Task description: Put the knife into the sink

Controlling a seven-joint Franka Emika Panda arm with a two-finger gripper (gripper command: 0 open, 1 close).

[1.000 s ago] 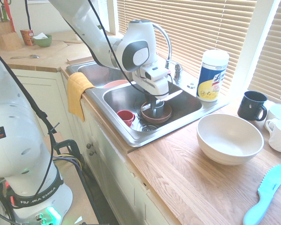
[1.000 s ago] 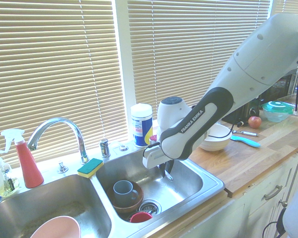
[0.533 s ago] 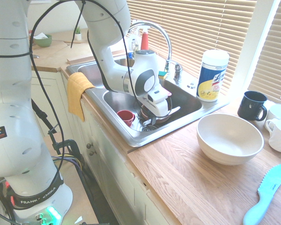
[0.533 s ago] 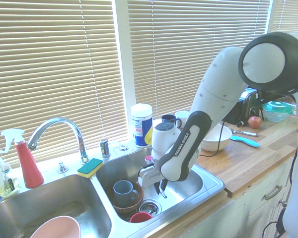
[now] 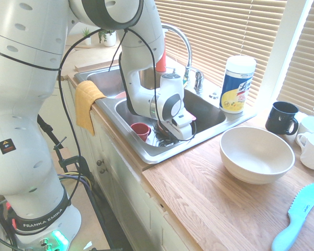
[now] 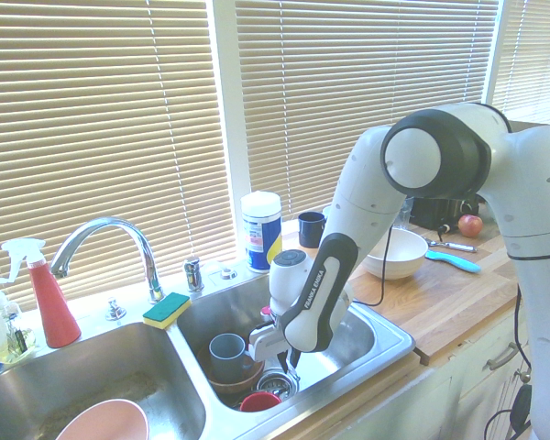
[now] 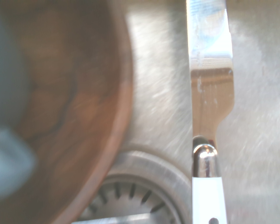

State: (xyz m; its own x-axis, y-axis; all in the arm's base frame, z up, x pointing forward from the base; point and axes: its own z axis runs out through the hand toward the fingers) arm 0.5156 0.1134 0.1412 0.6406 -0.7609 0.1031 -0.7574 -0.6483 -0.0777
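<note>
Slim silvery metal table knife [image 7: 209,93] is held just above stainless steel sink [image 7: 154,93] floor beside drain; pincer [image 6: 289,356] grip closed on it.

A: The sink [image 6: 367,353] is brushed stainless steel with a soft sheen; in the wrist view the knife [image 7: 209,88] is polished, mirror-bright metal with a smooth white handle end.

B: The brown bowl [image 7: 60,107] at the left of that view shows glossy wood grain. The countertop [image 5: 220,204] at lower right is matt wood, and a yellow cloth [image 5: 86,102] hangs soft over the edge.
</note>
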